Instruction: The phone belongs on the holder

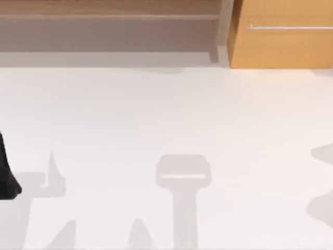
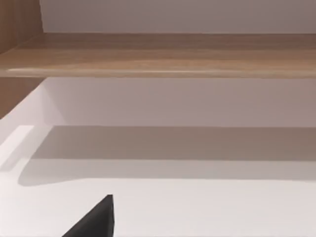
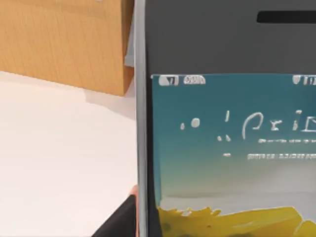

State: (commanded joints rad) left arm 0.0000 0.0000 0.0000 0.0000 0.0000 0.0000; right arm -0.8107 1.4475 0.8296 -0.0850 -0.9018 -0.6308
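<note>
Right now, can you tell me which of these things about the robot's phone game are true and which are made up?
1. The phone has its screen lit, teal at the top and yellow lower down. True.
2. The phone lies flat in the middle of the white table. False: it is up close to the right wrist camera, with the right end effector's dark finger against its silver rim.
3. A wooden cabinet stands at the table's far right. True.
4. The left arm stretches out over the table's middle. False: it sits at the top view's left edge.
</note>
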